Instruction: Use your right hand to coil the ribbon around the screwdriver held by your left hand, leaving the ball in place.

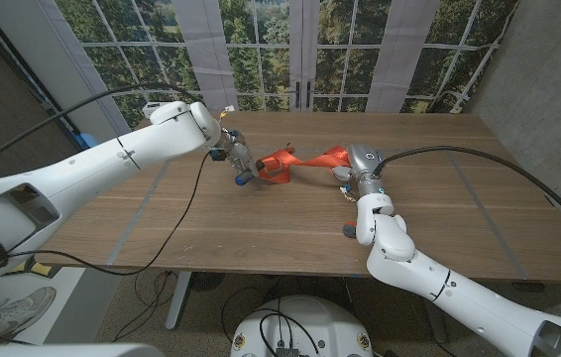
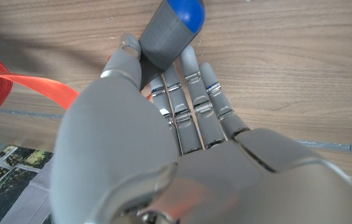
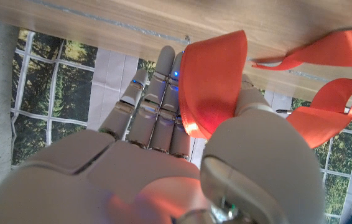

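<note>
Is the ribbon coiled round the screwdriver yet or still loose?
Mostly loose. The ribbon stretches in twisted folds from the right hand toward the screwdriver gripped by the left hand; any wraps there cannot be made out.

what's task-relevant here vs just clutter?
In the job:
- left hand, gripping the screwdriver
- right hand, holding the ribbon

Clutter:
- cables on the robot's arms
- small dark thing beside the right arm; can't tell what it is
</note>
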`<act>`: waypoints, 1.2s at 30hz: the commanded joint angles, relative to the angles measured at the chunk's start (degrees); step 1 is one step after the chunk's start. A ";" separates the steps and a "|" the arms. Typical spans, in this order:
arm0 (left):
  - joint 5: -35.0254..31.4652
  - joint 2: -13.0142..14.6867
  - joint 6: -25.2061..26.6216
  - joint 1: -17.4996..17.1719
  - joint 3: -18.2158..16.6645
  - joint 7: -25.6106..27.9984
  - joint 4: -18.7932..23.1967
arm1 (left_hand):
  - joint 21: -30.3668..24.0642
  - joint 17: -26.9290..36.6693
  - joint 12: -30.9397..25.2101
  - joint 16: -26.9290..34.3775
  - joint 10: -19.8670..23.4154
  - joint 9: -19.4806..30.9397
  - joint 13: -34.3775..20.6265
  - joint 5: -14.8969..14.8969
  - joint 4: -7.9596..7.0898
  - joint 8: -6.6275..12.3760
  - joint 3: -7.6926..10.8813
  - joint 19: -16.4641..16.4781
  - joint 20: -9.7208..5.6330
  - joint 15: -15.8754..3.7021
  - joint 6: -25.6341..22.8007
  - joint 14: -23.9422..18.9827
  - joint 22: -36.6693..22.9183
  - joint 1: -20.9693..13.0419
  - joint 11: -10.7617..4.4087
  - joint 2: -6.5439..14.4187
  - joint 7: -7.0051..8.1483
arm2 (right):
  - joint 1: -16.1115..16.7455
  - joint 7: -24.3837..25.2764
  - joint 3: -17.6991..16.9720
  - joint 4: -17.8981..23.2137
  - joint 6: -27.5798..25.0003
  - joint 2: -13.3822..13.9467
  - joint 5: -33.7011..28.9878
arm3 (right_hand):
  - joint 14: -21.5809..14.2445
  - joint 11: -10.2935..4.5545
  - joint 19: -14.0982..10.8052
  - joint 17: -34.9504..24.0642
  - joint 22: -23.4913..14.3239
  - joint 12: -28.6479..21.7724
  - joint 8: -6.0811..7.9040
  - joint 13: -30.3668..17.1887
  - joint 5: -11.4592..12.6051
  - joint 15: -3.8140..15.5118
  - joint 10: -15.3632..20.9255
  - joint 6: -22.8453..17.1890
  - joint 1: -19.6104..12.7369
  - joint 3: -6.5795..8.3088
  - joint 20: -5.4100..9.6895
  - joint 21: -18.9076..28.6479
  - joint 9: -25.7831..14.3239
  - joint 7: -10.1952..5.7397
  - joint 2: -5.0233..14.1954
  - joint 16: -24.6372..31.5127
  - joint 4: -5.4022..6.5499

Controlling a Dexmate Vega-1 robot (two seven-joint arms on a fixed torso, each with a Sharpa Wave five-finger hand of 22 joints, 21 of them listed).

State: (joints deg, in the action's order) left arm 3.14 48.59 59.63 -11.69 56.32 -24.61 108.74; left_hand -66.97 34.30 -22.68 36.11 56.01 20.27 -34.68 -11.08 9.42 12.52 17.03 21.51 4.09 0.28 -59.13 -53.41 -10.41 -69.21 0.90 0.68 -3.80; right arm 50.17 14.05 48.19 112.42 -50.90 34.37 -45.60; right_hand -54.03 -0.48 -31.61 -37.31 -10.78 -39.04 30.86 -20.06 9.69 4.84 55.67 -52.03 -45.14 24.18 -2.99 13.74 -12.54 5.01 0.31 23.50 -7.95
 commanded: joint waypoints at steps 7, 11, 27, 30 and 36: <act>-2.12 -1.57 1.13 6.19 7.96 -6.13 -4.29 | -0.46 0.22 0.17 0.51 6.10 5.35 -8.71 -0.34 -0.02 -0.18 1.77 0.59 0.16 -10.52 -2.98 -8.22 0.01 -6.77 -5.28 6.12 -0.97 | -4.51 -9.22 3.83 -0.49 -2.73 2.39 2.27 | -1.99 0.08 0.05 0.06 -0.14 -0.15 10.44 -0.06 0.34 3.80 -0.20 -5.34 -8.34 -0.50 -0.08 -0.19 -1.59 -3.26 8.64 -0.13 0.27; -3.15 -1.80 0.53 7.92 10.15 -8.49 -5.20 | -0.51 0.11 0.23 0.52 6.10 5.37 -8.73 -0.31 -0.01 -0.25 1.76 0.62 0.19 -10.39 -2.93 -8.24 0.01 -6.82 -5.49 6.09 -0.94 | -5.45 -10.90 4.72 -0.23 -3.71 2.80 2.36 | -1.63 0.12 0.07 0.03 -0.14 0.03 10.30 0.00 0.34 3.77 -0.54 -5.10 -8.40 -0.62 -0.10 -0.19 -1.50 -3.38 8.65 -0.21 0.24; -7.25 -1.80 0.06 11.25 14.50 -12.94 -5.50 | -0.27 -0.58 2.94 -1.09 3.23 4.75 -6.83 -0.16 -0.24 -2.16 1.53 -1.34 0.30 -10.47 1.72 -5.13 -0.05 -6.26 -5.21 5.47 -0.69 | -8.42 -15.00 6.85 0.06 -5.21 3.73 3.99 | 1.72 0.24 1.05 1.26 -0.17 3.22 7.99 1.42 0.34 2.65 -5.84 -1.26 -7.40 -1.87 -1.13 -0.55 -0.32 -4.13 7.36 -2.24 0.41; -7.11 -2.11 -1.82 12.24 15.00 -15.66 -6.98 | 0.54 -1.95 4.90 -3.70 -0.37 4.44 -5.77 -0.16 -0.36 -2.44 1.47 -3.99 1.42 -9.92 4.92 -0.74 -0.01 -5.97 -4.28 5.48 -0.41 | -8.90 -15.26 7.55 -0.02 -5.79 3.84 3.69 | 2.53 0.10 1.15 1.56 -0.17 4.32 6.99 1.84 0.42 2.51 -7.65 0.39 -7.01 -2.35 -1.51 -0.59 0.01 -4.25 6.70 -2.66 0.34; -8.77 -2.34 -1.38 11.76 14.66 -15.20 -6.31 | 3.34 -5.67 7.53 -10.41 -9.19 3.56 -3.70 -0.08 -1.32 -2.59 0.69 -9.24 3.20 -5.97 12.88 8.02 0.31 -3.24 -3.07 5.98 0.09 | -11.16 -19.74 9.33 0.62 -7.57 4.78 4.15 | 7.94 -0.49 2.06 3.01 -0.18 9.17 2.33 3.31 0.83 1.55 -16.29 7.84 -6.38 -3.21 -2.23 -0.88 0.97 -5.63 5.98 -5.38 0.13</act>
State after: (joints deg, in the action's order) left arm -3.19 46.70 59.19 -1.22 69.55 -37.19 102.96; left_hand -64.47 29.72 -15.93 27.91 49.79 24.06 -39.11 -11.13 8.63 9.96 17.85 13.63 6.78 -5.46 -48.93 -47.63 -10.12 -69.53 -2.80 2.33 -3.77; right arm 42.02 -0.69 54.82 112.45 -56.01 38.01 -41.71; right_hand -48.41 -0.78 -29.96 -34.76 -10.78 -31.87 31.92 -17.22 10.08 6.62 42.93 -47.02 -46.11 21.37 -4.63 13.30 -11.74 0.07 1.29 19.25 -7.78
